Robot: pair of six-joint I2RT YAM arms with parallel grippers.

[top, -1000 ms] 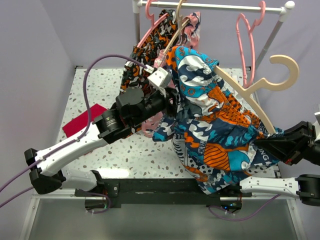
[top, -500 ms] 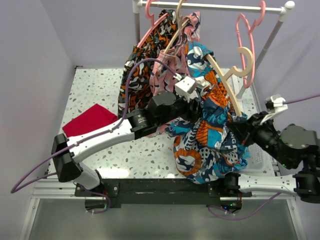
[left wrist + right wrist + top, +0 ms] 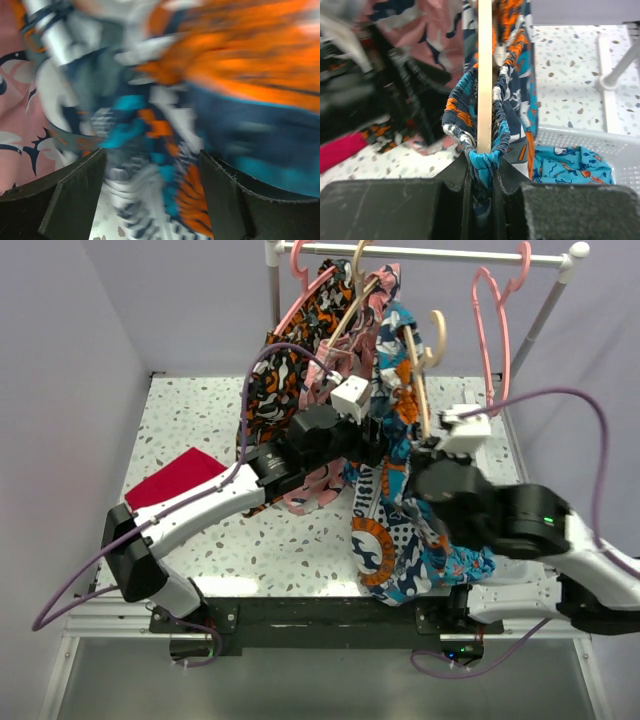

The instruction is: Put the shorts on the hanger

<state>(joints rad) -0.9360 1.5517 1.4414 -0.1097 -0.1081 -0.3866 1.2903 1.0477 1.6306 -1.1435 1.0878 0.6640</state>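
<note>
The shorts (image 3: 395, 525), printed in deep blue, orange, black and white, hang bunched over the cream hanger (image 3: 413, 365), which stands almost upright with its hook just below the rail. My right gripper (image 3: 432, 455) is shut on the shorts' waistband and the hanger's lower end. In the right wrist view the gripper (image 3: 482, 160) pinches blue fabric (image 3: 520, 100) around the hanger bar (image 3: 485, 75). My left gripper (image 3: 375, 445) is at the shorts' left side. In the left wrist view it (image 3: 152, 155) is open, with blurred shorts fabric (image 3: 240, 90) just ahead of the jaws.
A clothes rail (image 3: 430, 254) at the back carries pink hangers (image 3: 492, 310) and black-orange-white patterned shorts (image 3: 285, 370) with a pink garment. A red cloth (image 3: 175, 480) lies at the left. A white basket (image 3: 615, 145) holds turquoise shorts (image 3: 570, 167) at the right.
My right arm swung left and turned the hanger from slanting to nearly upright under the rail; the shorts bunched together. My left arm followed, moving mostly down.
</note>
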